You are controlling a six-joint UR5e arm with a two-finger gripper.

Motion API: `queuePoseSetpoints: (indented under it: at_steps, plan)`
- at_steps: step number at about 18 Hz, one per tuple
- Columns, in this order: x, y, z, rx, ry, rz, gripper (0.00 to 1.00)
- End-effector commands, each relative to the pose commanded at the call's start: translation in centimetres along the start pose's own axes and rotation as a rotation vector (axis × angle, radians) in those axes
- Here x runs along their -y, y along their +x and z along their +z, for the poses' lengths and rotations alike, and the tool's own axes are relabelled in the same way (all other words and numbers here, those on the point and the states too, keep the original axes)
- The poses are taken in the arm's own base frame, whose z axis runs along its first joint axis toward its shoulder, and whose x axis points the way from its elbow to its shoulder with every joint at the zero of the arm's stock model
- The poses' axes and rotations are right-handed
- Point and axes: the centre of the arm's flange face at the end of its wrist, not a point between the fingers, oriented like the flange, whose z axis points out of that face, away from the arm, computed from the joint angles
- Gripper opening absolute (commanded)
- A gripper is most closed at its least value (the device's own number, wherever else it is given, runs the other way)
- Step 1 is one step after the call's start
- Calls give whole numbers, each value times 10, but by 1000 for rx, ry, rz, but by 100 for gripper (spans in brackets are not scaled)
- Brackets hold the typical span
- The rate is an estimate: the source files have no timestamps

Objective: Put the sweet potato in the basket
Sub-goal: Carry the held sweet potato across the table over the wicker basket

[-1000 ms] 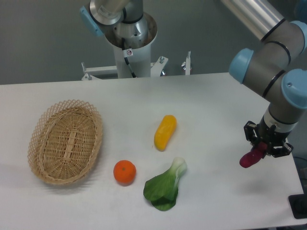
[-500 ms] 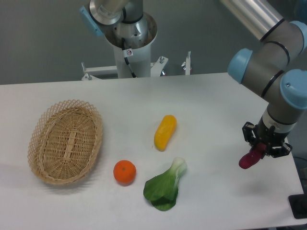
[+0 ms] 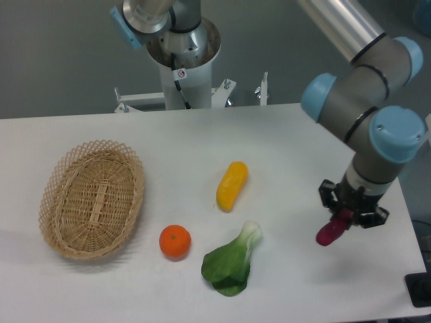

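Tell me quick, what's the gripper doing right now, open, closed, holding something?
Gripper: closed on the sweet potato, holding it above the table.

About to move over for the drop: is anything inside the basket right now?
The basket shows only its bare woven floor; nothing lies in it. The near wall hides a thin strip of floor. The sweet potato hangs in the gripper, far to its right.

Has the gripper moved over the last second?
Yes. The gripper, shut on the sweet potato, has shifted left in the image, toward the bok choy and basket.
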Motion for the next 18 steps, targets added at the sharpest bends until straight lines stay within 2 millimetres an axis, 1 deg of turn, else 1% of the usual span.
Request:
queuePoseSetpoints:
  at_steps: [3,5,8,10,13,15,17,18]
  plan:
    - [22,33,-3,-12,-3,10,34]
    - [42,69,-4,-13,2,53,34]
    - [64,120,0,-9,8,67,34]
    - [86,159,0,-12,12,111,34]
    - [121,222,-4,-26,15,189,34]
    - [139,256,-4,-34,15,228,34]
    - [149,289,7,-57,1,276,34]
    - [149,300,8,-62,-2,289,34]
